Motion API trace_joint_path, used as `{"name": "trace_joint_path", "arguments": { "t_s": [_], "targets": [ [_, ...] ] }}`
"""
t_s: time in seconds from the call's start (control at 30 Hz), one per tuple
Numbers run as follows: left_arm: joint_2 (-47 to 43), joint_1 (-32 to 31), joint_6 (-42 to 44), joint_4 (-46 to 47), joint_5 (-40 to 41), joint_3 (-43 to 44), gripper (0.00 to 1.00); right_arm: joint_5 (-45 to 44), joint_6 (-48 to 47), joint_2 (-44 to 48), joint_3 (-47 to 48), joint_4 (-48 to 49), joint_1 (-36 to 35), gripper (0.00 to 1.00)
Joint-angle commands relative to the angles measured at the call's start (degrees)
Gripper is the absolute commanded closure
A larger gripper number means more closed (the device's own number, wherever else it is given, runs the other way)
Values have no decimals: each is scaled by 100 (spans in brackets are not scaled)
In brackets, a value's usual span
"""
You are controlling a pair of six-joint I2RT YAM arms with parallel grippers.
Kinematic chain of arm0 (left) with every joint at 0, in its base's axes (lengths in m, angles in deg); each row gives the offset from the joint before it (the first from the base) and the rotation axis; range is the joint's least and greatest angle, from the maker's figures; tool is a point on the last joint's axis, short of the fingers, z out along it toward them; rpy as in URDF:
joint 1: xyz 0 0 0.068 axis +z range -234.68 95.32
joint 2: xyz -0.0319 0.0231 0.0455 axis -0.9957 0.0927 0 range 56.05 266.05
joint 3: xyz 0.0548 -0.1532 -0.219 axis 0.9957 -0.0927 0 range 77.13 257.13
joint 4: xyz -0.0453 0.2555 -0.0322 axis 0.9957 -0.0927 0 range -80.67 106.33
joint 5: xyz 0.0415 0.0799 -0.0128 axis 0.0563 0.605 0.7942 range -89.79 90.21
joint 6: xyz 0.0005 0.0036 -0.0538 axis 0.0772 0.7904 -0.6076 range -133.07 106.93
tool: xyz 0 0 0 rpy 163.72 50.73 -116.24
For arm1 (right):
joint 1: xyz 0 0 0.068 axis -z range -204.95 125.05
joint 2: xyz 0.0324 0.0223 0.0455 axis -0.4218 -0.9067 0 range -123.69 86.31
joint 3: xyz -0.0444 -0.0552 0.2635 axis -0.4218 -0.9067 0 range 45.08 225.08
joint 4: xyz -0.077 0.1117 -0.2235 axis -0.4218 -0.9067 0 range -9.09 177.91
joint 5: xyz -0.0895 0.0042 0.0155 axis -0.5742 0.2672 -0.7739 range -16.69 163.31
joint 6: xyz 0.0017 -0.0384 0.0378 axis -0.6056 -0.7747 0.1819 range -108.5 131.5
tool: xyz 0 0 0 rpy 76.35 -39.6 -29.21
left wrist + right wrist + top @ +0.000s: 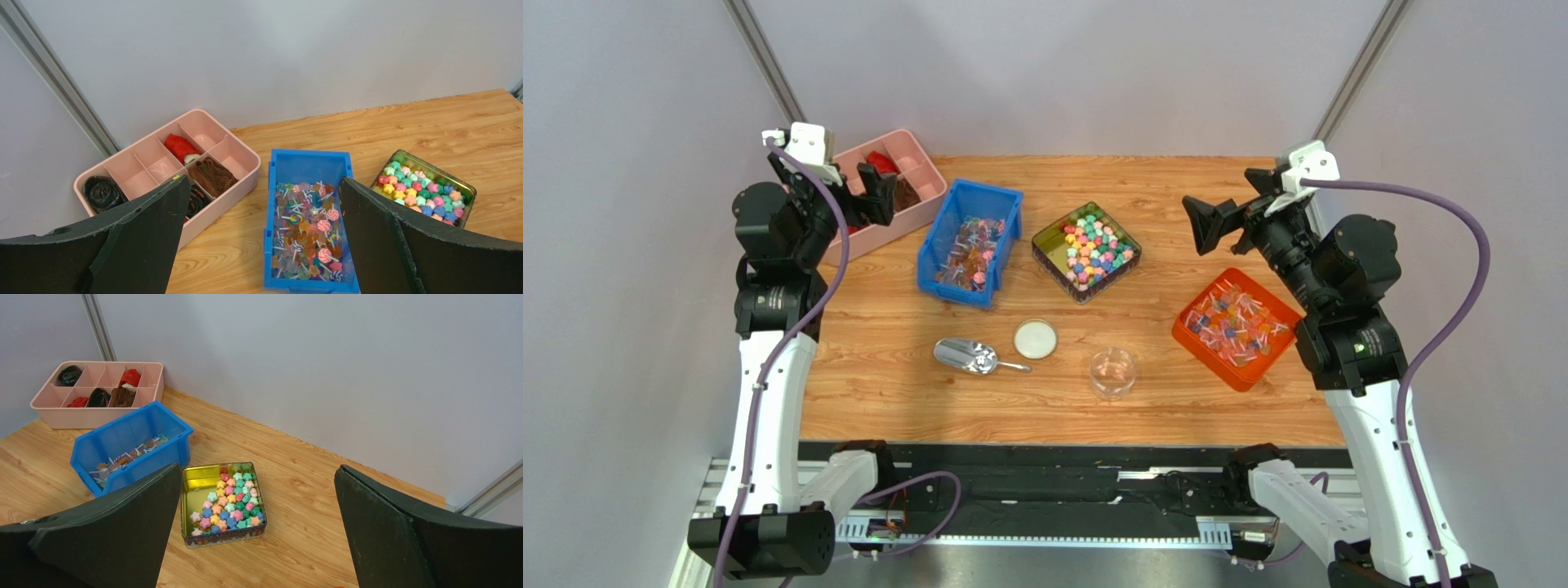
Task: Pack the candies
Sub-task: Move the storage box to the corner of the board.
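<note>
The candies (1091, 243) are small pastel star-like balls lying in a square gold tin (1053, 241) at the table's middle back; they also show in the left wrist view (423, 194) and the right wrist view (232, 502). A metal scoop (967, 357), a white round lid (1036, 339) and a small clear jar (1112, 373) lie in front of the tin. My left gripper (875, 196) is open and empty, raised over the pink box. My right gripper (1210, 224) is open and empty, raised right of the tin.
A pink divided box (913, 169) with dark red and brown pieces stands at the back left. A blue bin (955, 211) of lollipop sweets sits left of the tin. An orange tray (1199, 312) of twist-wrapped sweets sits at the right.
</note>
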Motion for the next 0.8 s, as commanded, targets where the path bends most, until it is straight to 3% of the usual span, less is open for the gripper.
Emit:
{"name": "trace_joint_path", "arguments": {
  "t_s": [0.0,0.47,0.77],
  "targets": [
    [-1,34,22,152,-113,-20,1,199,-180,23,-60,14,-43,0],
    [16,34,215,152,-376,-63,1,647,-426,14,-165,-30,-43,1],
    [780,-10,399,-182,-859,322,1,779,-444,-38,-359,119,-43,1]
  ]
}}
